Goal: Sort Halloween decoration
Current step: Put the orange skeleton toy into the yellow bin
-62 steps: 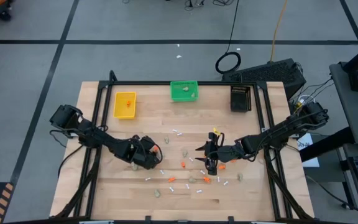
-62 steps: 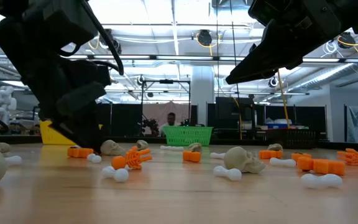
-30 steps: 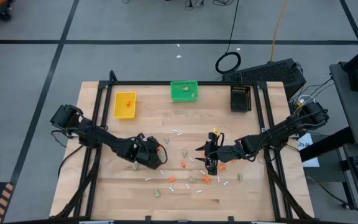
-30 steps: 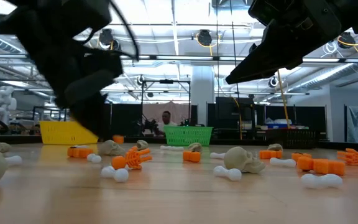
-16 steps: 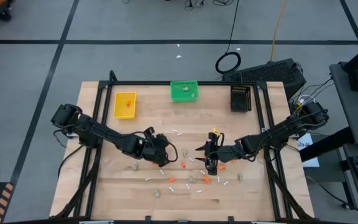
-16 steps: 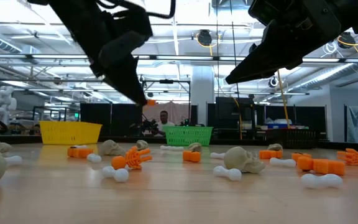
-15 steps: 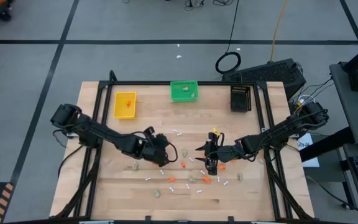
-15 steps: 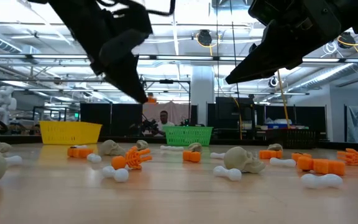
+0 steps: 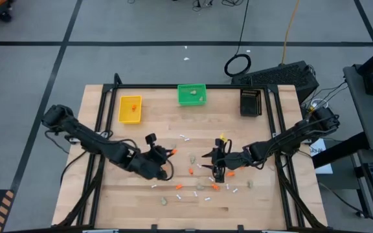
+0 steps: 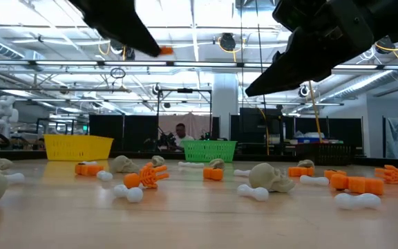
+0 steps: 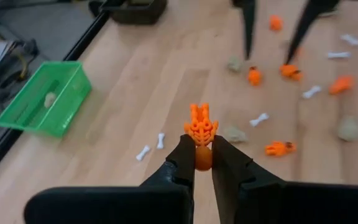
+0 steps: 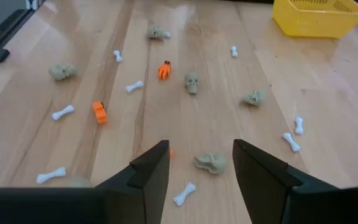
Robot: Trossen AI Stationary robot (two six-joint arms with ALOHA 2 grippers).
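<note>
A pale wooden counter (image 9: 109,194) in a large workshop carries three bins along its far edge: a yellow bin (image 9: 130,109) toward the left, a green bin (image 9: 192,94) at the middle and a black bin (image 9: 250,102) toward the right. Orange bits (image 9: 190,171), skulls (image 12: 192,81) and white bones (image 12: 63,112) are scattered over the middle and near part of the counter.

The left hand (image 11: 202,159) is raised well above the counter, left of centre, and is closed on an orange skeleton piece (image 11: 201,127); its round end is pinched between the fingers (image 11: 183,158) and its ribbed body sticks out past the tips, along the line of the fingers. In the low view the piece (image 10: 164,50) is seen high above the scattered bits.

The yellow bin, which already holds an orange bit, lies toward the far-left corner from the held piece, well apart from it; the left arm is much the nearer to it. The coming move is judged to be a release short of that bin.

The right hand (image 12: 196,163) hangs over the cluster right of centre, its fingers apart and nothing gripped; a skull (image 12: 209,162) lies on the counter below the gap between them.
</note>
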